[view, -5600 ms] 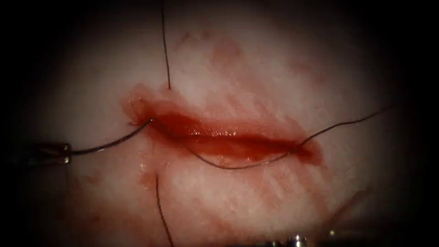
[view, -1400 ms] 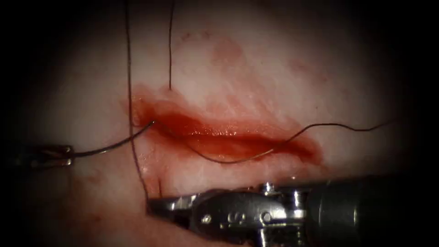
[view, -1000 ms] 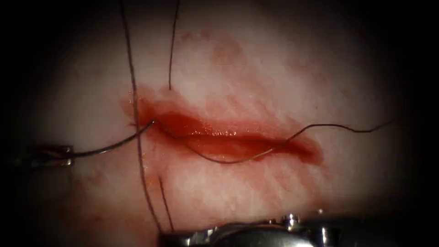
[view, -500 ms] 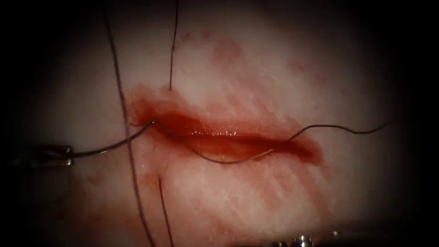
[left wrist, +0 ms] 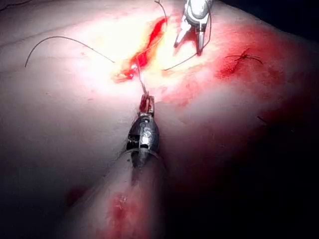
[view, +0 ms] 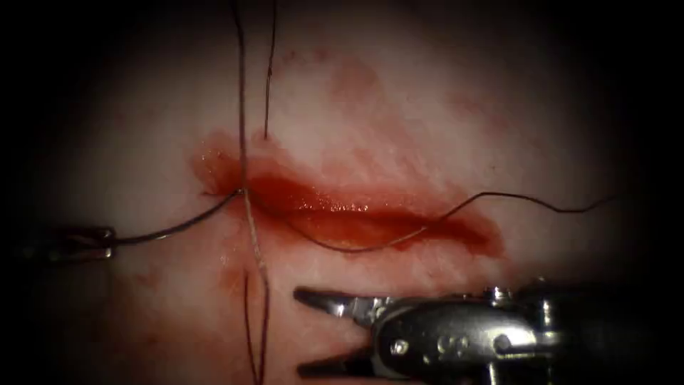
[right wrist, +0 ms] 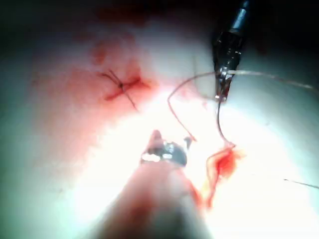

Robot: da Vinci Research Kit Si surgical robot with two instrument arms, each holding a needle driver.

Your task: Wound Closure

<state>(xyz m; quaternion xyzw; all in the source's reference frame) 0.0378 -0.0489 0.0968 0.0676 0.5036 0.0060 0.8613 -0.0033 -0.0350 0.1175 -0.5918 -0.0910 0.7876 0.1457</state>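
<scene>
The cut point(view: 342, 214) runs across the tissue point(view: 399, 107), wet with red fluid. At the far left, my left tool point(view: 105, 242) is shut on the tip end of the curved needle point(view: 178, 224). The needle's back end is at the cut's left end. My right tool point(view: 299, 331) is below the cut with its jaws open and nothing between them. A long thread point(view: 242, 107) runs top to bottom over the needle's back end, passing just left of the open jaws. More thread point(view: 356, 248) lies along the cut and trails off right.
Two short thread ends stand above point(view: 267, 85) and below point(view: 247, 314) the cut's left end. A finished stitch with cut ends point(left wrist: 242, 57) lies on red-stained tissue apart from the cut, and the same stitch point(right wrist: 122, 85) shows in the right wrist view.
My right tool has come back up from the lower edge, now with its jaws open. The long thread has swung right onto the cut's left end. The left tool and needle have not moved.
</scene>
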